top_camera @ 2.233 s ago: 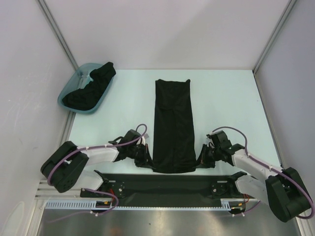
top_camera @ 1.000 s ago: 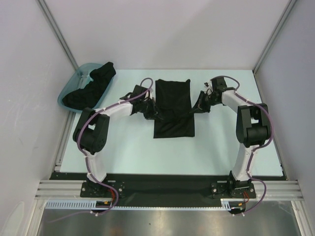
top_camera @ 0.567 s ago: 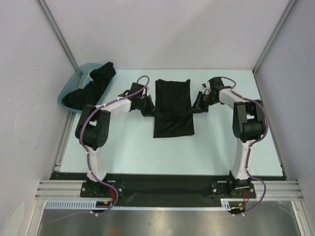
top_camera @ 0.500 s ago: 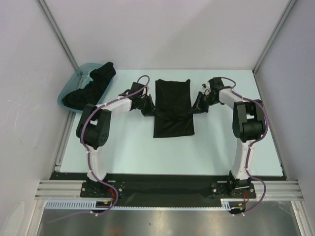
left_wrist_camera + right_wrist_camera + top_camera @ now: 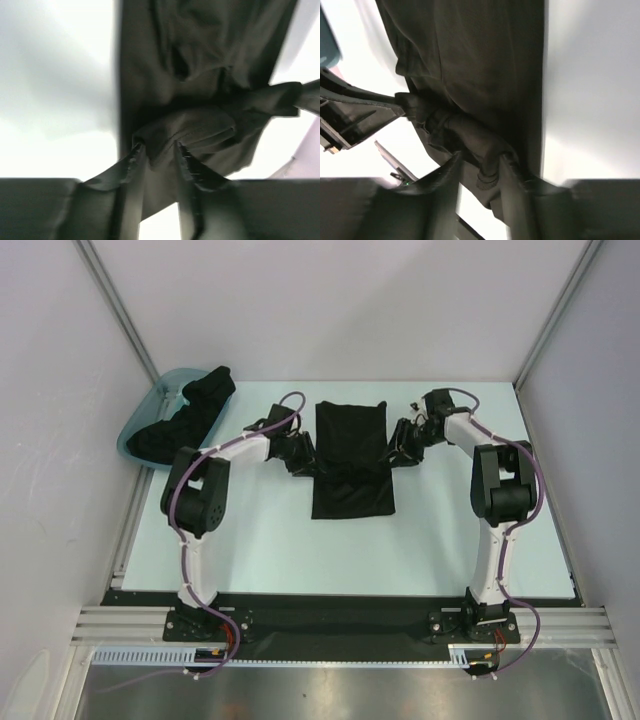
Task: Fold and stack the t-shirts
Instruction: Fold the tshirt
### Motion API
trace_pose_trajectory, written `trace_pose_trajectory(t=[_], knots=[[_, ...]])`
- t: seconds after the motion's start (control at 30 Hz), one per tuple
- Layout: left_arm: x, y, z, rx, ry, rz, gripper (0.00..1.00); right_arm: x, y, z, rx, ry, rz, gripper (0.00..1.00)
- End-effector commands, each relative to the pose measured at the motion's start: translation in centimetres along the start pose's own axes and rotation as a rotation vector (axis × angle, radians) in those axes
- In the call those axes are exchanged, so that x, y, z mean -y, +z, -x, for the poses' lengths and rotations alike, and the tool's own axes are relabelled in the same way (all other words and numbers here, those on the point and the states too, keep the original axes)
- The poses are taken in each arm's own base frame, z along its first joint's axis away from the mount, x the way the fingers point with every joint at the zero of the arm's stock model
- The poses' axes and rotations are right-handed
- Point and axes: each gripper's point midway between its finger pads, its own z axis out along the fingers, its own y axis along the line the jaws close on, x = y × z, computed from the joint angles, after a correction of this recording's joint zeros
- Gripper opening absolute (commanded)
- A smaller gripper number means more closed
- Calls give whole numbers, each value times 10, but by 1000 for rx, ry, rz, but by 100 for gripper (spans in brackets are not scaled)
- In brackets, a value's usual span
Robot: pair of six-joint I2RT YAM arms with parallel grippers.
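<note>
While both arms reach over the far half of the pale counter (image 5: 260, 540), a black t-shirt (image 5: 352, 475) lies flat between them, folded into a long panel running near to far, with its near part a little broader than its far part. At the far left corner sits a teal tub (image 5: 133, 432), well apart from the folded t-shirt. It holds a crumpled black heap (image 5: 185, 420) of the same matte cloth, which fills only part of it and rises over its far rim; how many garments are in it cannot be told.

The left claw (image 5: 298, 453) sits at the t-shirt's left edge and the right claw (image 5: 400, 448) at its right edge, roughly level with each other about midway along the panel. In the left wrist view the fingers (image 5: 134, 165) stand apart, with a bunched ridge of the t-shirt's edge lying between their tips. The right wrist view shows the same: its fingers (image 5: 512, 175) are parted, a rolled lump of cloth sits in the gap, and bright counter shows beside it.
</note>
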Motion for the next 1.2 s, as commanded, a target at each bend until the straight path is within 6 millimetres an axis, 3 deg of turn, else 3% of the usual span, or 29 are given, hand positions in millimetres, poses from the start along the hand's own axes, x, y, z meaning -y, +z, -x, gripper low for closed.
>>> trace_pose_trajectory(t=[0.0, 0.1, 0.17, 0.27, 0.3, 0.37, 0.43, 0.53, 0.67, 0.93, 1.03, 1.17], knots=[[17, -44, 32, 148, 80, 39, 42, -8, -20, 23, 56, -35, -56, 49], [23, -70, 32, 189, 124, 57, 59, 1, -38, 20, 67, -46, -169, 62], [24, -75, 22, 180, 154, 60, 59, -3, -50, 12, 75, -67, -182, 64], [32, -85, -2, 161, 188, 15, 49, -11, -56, -8, 55, -86, -180, 63], [39, -85, -3, 174, 198, -25, 45, -16, -54, -10, 60, -101, -164, 60], [54, -79, -24, 115, 197, -135, 42, -24, -43, -26, 38, -110, -148, 57], [64, -70, -42, 65, 207, -171, 35, -35, -26, -37, 19, -121, -150, 45], [79, -50, -59, 37, 262, -166, 32, -43, -1, -50, 31, -119, -219, 39], [76, -19, -68, 16, 286, -93, 34, -34, 16, -46, 126, -122, -377, 41], [55, 7, -54, 36, 287, 11, 37, -15, 40, -48, 153, -115, -481, 42], [55, 0, -45, 73, 298, 45, 37, -16, 44, -38, 187, -137, -476, 42], [47, -12, -47, 111, 296, 69, 39, -21, 50, -4, 271, -192, -504, 43]])
